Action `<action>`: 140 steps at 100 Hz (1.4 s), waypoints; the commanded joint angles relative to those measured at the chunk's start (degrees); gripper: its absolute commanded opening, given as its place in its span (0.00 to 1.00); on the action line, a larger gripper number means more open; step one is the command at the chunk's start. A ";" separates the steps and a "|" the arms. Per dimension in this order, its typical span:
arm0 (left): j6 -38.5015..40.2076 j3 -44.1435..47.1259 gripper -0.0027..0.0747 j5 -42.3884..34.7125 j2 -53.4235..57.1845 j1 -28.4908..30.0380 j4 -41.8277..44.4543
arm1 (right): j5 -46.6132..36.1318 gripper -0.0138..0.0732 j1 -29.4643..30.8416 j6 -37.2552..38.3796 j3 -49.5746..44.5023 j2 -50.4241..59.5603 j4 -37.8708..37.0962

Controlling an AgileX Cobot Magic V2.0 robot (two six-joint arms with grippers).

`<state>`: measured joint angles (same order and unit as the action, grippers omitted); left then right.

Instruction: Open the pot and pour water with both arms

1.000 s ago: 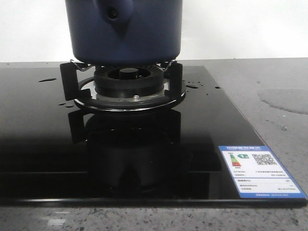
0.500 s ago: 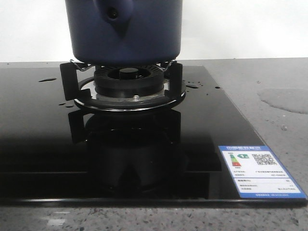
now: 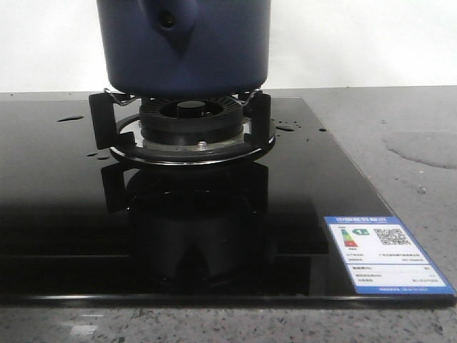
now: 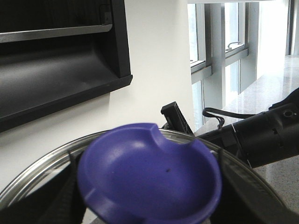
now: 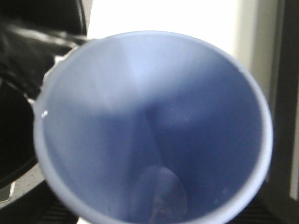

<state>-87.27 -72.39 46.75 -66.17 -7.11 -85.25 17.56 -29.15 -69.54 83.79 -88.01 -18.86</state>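
Note:
The dark navy pot (image 3: 186, 50) stands on the burner stand (image 3: 187, 139), its handle socket (image 3: 168, 20) facing me; its top is cut off by the frame. Neither gripper shows in the front view. In the left wrist view the left gripper (image 4: 149, 207) is shut on the blue knob (image 4: 149, 175) of a glass lid with a metal rim (image 4: 42, 165), held up in front of the wall. In the right wrist view the right gripper (image 5: 149, 212) holds a pale-blue cup (image 5: 93, 116), whose open mouth fills the view; its fingers are mostly hidden.
A black glass hob (image 3: 64, 214) carries a blue label (image 3: 385, 254) at the front right and water drops (image 3: 285, 127). A wet patch (image 3: 421, 146) lies on the grey counter. A black range hood (image 4: 56, 60) and the other arm (image 4: 268, 137) show behind the lid.

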 commanded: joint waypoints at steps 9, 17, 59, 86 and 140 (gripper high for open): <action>0.60 -2.18 0.48 -0.69 1.37 0.10 -4.87 | -6.46 0.39 -0.10 0.38 2.15 2.38 -0.95; 0.63 -2.18 0.48 -0.69 1.37 0.10 -4.87 | -6.79 0.39 -0.10 0.38 2.15 2.38 -3.75; 0.63 -2.18 0.48 -0.69 1.37 0.10 -4.87 | -16.58 0.39 -0.10 0.38 2.15 2.02 -20.68; 0.63 -2.18 0.48 -0.69 1.37 0.10 -4.87 | -22.11 0.39 -0.18 0.38 2.15 0.84 -29.85; 0.63 -2.18 0.48 -0.69 1.37 0.10 -4.87 | -22.23 0.39 -0.18 0.38 2.15 0.84 -34.26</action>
<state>-87.19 -72.39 46.75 -66.17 -7.11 -85.25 -1.86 -29.28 -69.22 83.79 -89.44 -52.62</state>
